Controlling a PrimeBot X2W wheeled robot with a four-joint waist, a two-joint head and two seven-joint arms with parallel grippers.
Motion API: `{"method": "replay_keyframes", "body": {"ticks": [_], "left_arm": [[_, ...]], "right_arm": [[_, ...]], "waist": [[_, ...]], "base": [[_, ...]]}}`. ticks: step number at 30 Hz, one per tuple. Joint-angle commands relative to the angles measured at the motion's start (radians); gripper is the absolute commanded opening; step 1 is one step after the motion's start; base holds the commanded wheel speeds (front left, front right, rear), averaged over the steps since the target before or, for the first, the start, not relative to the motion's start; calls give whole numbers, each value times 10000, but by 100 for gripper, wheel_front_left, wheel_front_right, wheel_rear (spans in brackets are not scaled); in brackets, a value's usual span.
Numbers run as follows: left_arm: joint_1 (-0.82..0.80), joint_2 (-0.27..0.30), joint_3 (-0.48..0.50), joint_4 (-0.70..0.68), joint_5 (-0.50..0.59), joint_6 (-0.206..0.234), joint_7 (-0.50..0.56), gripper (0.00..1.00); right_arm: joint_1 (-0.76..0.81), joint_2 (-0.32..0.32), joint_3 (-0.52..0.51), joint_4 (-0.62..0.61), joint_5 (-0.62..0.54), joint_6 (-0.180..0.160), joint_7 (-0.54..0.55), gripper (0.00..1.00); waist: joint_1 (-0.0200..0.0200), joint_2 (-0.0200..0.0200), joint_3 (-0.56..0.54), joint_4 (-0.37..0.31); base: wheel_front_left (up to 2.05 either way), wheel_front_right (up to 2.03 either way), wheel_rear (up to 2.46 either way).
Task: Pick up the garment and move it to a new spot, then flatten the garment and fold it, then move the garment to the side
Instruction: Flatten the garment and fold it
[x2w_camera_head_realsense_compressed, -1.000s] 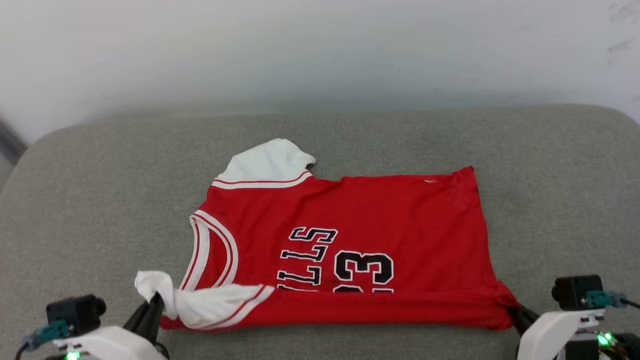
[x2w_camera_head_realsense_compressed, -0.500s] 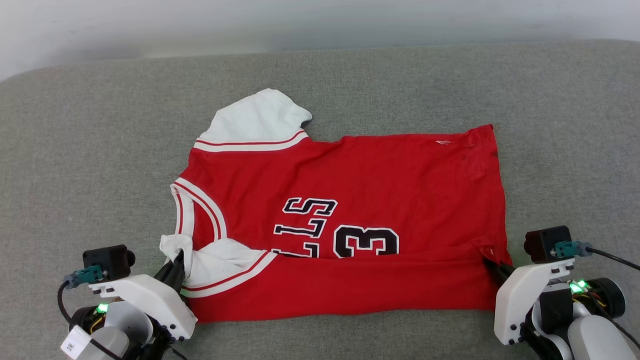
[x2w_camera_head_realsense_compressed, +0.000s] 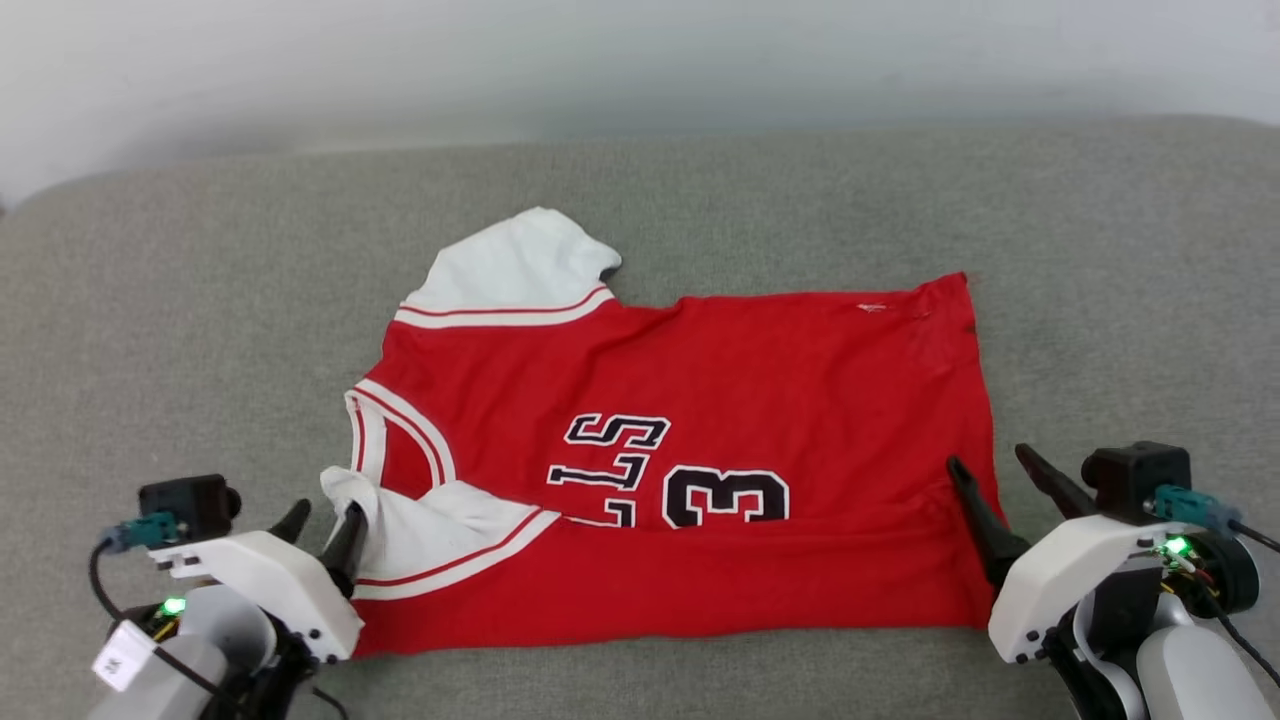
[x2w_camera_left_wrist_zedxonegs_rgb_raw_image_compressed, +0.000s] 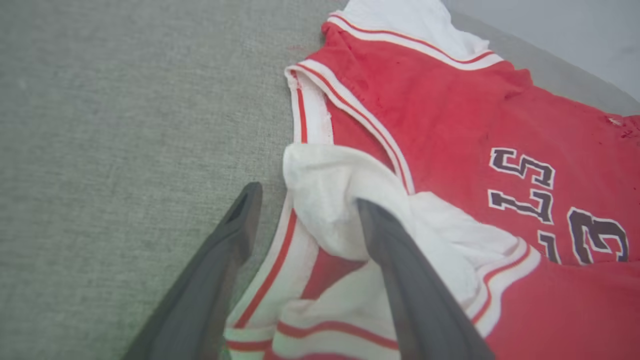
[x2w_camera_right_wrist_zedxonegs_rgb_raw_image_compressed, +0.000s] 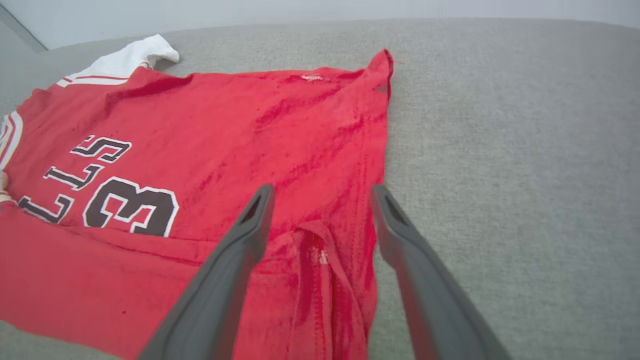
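The garment (x2w_camera_head_realsense_compressed: 700, 380), a red jersey with white sleeves and a black 3, lies flat across the grey cushion, its near long edge folded up over the lettering. My left gripper (x2w_camera_head_realsense_compressed: 322, 522) stands open at the collar end, and the bunched white sleeve (x2w_camera_left_wrist_zedxonegs_rgb_raw_image_compressed: 325, 200) lies loose between its fingers, against the inner one. My right gripper (x2w_camera_head_realsense_compressed: 990, 460) is open at the hem end, straddling the folded red corner (x2w_camera_right_wrist_zedxonegs_rgb_raw_image_compressed: 320, 250) without pinching it. In the wrist views the left gripper (x2w_camera_left_wrist_zedxonegs_rgb_raw_image_compressed: 307, 195) and the right gripper (x2w_camera_right_wrist_zedxonegs_rgb_raw_image_compressed: 322, 189) both show a wide gap. The far sleeve (x2w_camera_head_realsense_compressed: 510, 265) sticks out at the back.
The grey fabric cushion (x2w_camera_head_realsense_compressed: 180, 300) spreads wide to the left, right and behind the garment. A pale wall (x2w_camera_head_realsense_compressed: 600, 60) rises along its back edge. The cushion runs on past the garment's near fold.
Both grippers were shut on the garment's near corners, carried them up over the shirt, and have now opened and let go. The head camera has shifted too.
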Motion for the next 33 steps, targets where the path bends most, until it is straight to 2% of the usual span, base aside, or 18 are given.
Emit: {"method": "replay_keyframes", "body": {"ticks": [1,6,13,18,25,29,33], "left_arm": [[95,94,49,-117,-39,72,88,100],[533,1087,135,-1043,-180,618,1000,100],[1257,2703,-31,-2809,-767,963,3189,100],[1708,3375,-96,-3820,-1373,1435,4491,100],[1848,3439,-10,-3947,-1773,1766,4925,100],[1694,3238,-59,-3496,-1922,1640,5054,100],[1607,2844,-332,-3080,-2079,1302,5320,100]], "right_arm": [[153,43,-47,-105,-62,-5,-155,100],[650,258,-289,-683,-316,-5,-603,100],[1411,557,-392,-1783,-490,-4,-479,100],[1707,772,-329,-2540,-585,-4,-372,100],[1535,982,-141,-2973,-656,-4,-469,100],[1423,1052,-161,-2943,-647,-4,-511,100],[1382,1084,-307,-2837,-629,-4,-533,100]], "waist": [[-1,0,-267,-108],[-1,0,-886,-291],[-1,0,-1295,-502],[-1,0,-1051,-690],[-1,0,-210,-1031],[-1,0,134,-1181],[-1,0,325,-1273]], "base": [[0,0,0],[0,0,0],[0,0,0],[0,0,0],[0,0,0],[0,0,0],[0,0,0]]}}
